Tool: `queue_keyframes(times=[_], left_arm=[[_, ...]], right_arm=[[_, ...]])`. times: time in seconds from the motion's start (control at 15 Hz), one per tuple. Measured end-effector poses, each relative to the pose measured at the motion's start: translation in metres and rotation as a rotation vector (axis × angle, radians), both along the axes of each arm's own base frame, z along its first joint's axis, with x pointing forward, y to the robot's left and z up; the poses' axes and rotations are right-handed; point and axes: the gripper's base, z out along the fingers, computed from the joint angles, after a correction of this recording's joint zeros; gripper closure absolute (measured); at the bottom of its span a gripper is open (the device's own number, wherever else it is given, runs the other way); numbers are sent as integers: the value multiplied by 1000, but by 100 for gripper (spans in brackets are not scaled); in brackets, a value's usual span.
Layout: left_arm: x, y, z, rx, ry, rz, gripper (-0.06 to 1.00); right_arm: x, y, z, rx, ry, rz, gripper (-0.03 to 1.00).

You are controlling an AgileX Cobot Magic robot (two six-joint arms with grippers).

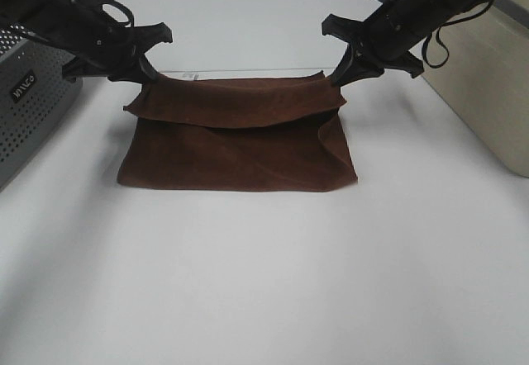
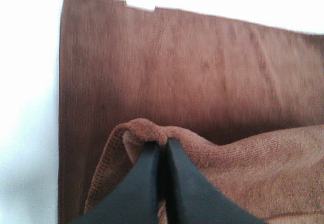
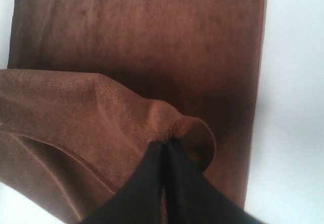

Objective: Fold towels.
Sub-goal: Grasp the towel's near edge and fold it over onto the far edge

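Left end effector (image 1: 150, 77) and right end effector (image 1: 340, 78), jaws pinched tight, arms angled inward.

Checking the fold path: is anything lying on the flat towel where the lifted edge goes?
Nothing visible: the left gripper and right gripper pinch corners of the towel, and its flat layer ahead lies bare.

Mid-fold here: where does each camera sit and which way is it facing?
Exterior high: mounted high off the arms, looking down over the table at the towel; both arms show, left end effector and right end effector gripping its raised corners.
Left wrist: on the left arm, looking down past the shut left end effector onto towel.
Right wrist: on the right arm, likewise.
Shared: all show the pinched towel.
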Motion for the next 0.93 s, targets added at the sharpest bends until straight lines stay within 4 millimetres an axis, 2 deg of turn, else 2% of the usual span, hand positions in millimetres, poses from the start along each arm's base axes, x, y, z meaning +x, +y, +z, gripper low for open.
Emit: queue_keyframes(times=[0.33, 0.53, 0.73, 0.87, 0.93], left_arm=[[39, 1, -25, -9, -145, 107, 93], [53, 0, -46, -8, -165, 128, 93], [61, -2, -53, -4, -196, 138, 93], [63, -1, -51, 18, -229, 132, 86], [63, 0, -51, 23, -232, 129, 77]], right_arm=[[43, 1, -16, -33, -146, -30, 97], [55, 0, -36, -47, -192, -66, 97], [61, -2, -46, -66, -241, -82, 97], [63, -2, -47, -66, -260, -94, 93], [63, -2, -49, -67, -260, -95, 85]])
